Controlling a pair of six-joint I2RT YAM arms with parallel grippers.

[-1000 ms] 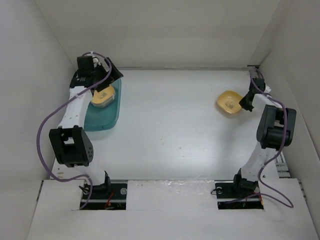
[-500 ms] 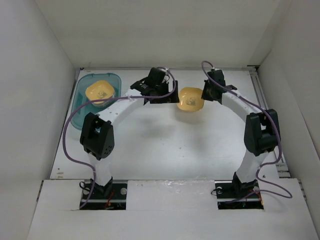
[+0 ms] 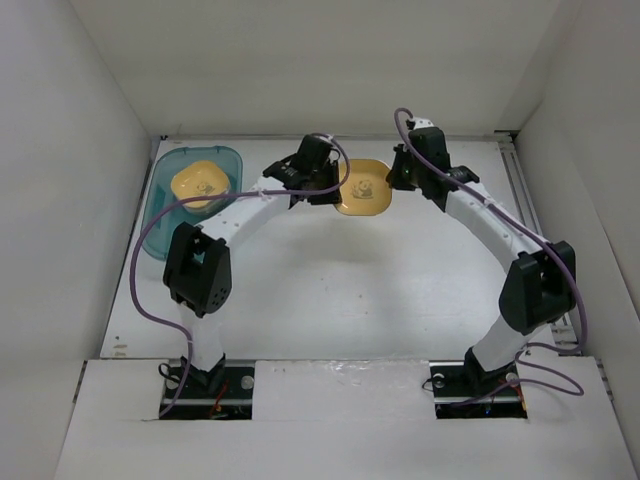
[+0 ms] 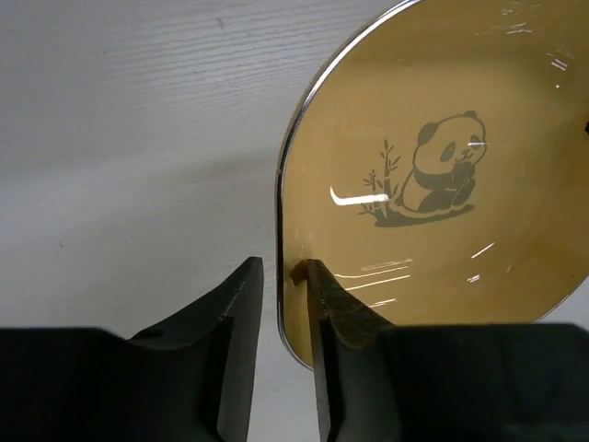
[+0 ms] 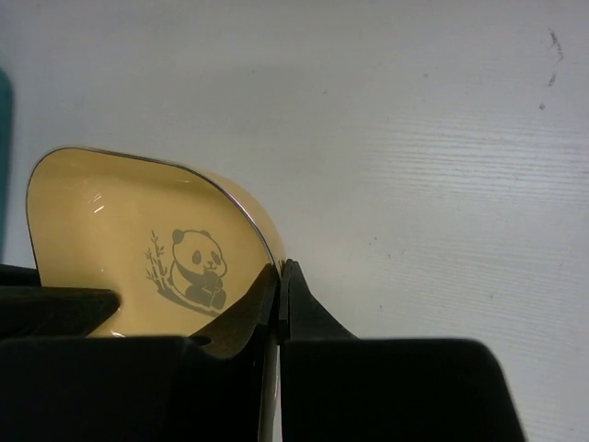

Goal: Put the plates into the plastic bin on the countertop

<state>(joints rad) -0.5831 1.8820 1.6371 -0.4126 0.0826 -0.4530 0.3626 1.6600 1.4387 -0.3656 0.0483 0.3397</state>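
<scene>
A yellow plate (image 3: 362, 187) with a panda print hangs above the middle of the countertop (image 3: 330, 290), held between the two arms. My right gripper (image 3: 395, 180) is shut on its right rim; in the right wrist view the gripper (image 5: 279, 272) pinches the edge of the plate (image 5: 138, 239). My left gripper (image 3: 335, 190) is at the plate's left rim. In the left wrist view the gripper (image 4: 281, 272) straddles the plate (image 4: 433, 184) narrowly: the inner finger touches it, and a thin gap shows on the outer side. Another yellow plate (image 3: 200, 183) lies in the teal plastic bin (image 3: 160, 225) at far left.
White walls close in the countertop on the left, back and right. A metal rail (image 3: 525, 200) runs along the right edge. Purple cables loop off both arms. A sliver of the bin (image 5: 3, 138) shows at the left edge of the right wrist view.
My left arm swung from the bin to the middle. My right arm carried the plate in from the far right. The left jaws narrowed around its rim.
</scene>
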